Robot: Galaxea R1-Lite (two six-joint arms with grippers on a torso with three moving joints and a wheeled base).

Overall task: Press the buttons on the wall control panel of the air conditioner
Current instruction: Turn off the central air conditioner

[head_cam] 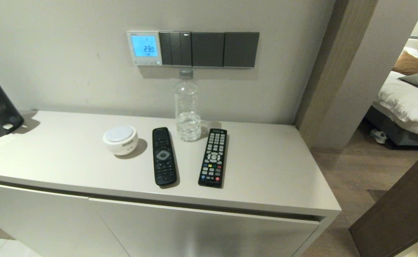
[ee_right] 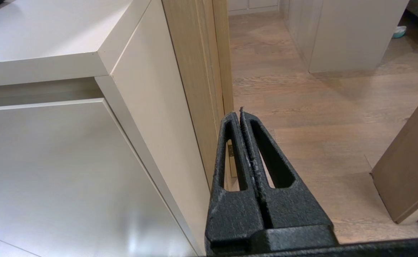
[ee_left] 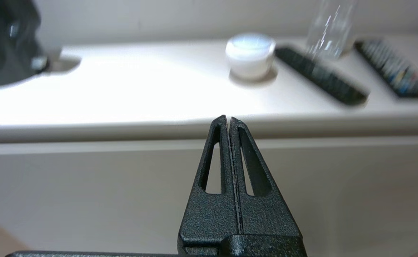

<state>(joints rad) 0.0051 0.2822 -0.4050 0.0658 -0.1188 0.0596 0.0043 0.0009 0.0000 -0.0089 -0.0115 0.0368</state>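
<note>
- small square white plastic wall control panel (head_cam: 144, 48), blue lcd lit, on the wall above the pale cabinet top (head_cam: 266, 171), left of the dark grey switch plates (head_cam: 209, 49).
- row of tiny pale buttons (head_cam: 147, 63) along its bottom edge, untouched.
- left gripper (ee_left: 228, 119) fingers pressed together, empty, low before the cabinet front.
- right gripper (ee_right: 238, 111) likewise closed, empty, by the cabinet's right corner.
- step: approach begun, left gripper moving; next likely raise one closed tip to a button, clearing the clear plastic bottle (head_cam: 187, 107).

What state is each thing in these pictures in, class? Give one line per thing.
Wall control panel: screen lit blue, showing digits.
Buttons: untouched, nothing near them.
Water bottle: upright, capped, water only near the bottom.
Two black remotes: lying flat, keys up.
Left tool: shut, empty, before the cabinet front.
Right tool: shut, empty, beside the cabinet's end.
</note>
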